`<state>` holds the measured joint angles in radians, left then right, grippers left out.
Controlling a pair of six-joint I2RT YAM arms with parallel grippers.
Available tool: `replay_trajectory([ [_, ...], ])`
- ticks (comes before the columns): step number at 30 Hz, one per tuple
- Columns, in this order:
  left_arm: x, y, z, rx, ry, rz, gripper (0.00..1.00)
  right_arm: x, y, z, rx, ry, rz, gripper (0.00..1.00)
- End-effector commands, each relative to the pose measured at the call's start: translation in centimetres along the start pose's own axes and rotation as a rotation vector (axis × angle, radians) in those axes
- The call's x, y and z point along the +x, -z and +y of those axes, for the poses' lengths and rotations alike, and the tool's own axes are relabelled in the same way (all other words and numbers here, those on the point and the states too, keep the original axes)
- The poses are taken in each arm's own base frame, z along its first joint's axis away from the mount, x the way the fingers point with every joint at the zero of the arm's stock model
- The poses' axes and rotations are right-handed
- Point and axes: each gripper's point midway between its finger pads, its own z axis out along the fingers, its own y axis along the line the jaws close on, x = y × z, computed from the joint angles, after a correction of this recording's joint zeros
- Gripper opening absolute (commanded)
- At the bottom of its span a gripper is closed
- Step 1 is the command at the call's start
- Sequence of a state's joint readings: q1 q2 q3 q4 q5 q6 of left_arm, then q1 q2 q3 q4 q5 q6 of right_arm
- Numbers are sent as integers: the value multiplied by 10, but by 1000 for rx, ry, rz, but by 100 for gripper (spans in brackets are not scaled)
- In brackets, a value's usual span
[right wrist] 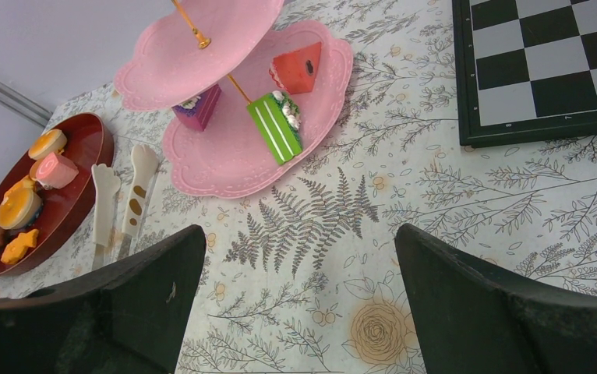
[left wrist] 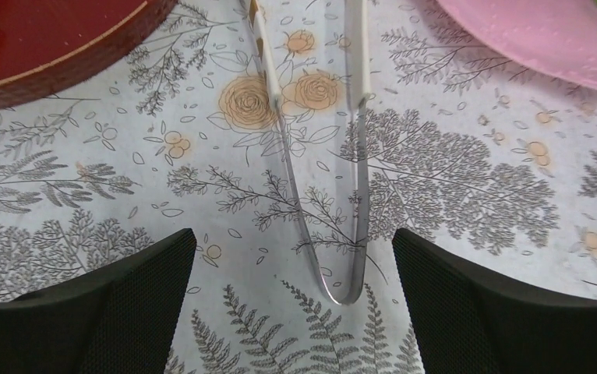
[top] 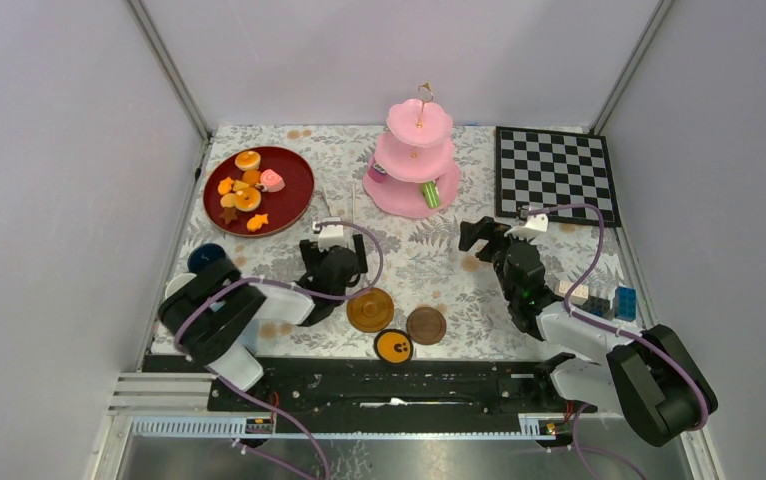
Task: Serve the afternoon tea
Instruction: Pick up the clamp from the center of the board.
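**Cake stand at the far middle of the table**

The pink cake stand carries a green pastry on its lowest tier. The red plate stands to its left. Metal tongs lie between the spread left gripper. The right gripper is spread and holds nothing.

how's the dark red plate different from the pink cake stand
The dark red plate is one flat round dish; the pink cake stand has three scalloped tiers on a gold pole. The plate is crowded with mostly orange pastries; the stand shows three: a green slice, a purple piece and a red wedge. Both sit on the floral tablecloth.
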<state>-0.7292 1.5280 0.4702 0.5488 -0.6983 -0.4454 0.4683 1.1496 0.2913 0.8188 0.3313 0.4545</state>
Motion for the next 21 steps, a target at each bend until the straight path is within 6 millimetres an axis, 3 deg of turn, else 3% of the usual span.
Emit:
replay_trajectory([
  [1,-26,-11,-11,-25,100,-180,99,-20,-6,6,0,-29,-56,98],
  [12,12,-44,-31,-58,-26,-55,98,-20,-5,5,2,-32,-59,98],
  [16,27,-58,-22,-106,-26,1,94,-20,-5,5,3,-32,-58,98],
  [21,30,-64,-15,-128,-27,8,85,-20,-5,5,5,-31,-59,98],
])
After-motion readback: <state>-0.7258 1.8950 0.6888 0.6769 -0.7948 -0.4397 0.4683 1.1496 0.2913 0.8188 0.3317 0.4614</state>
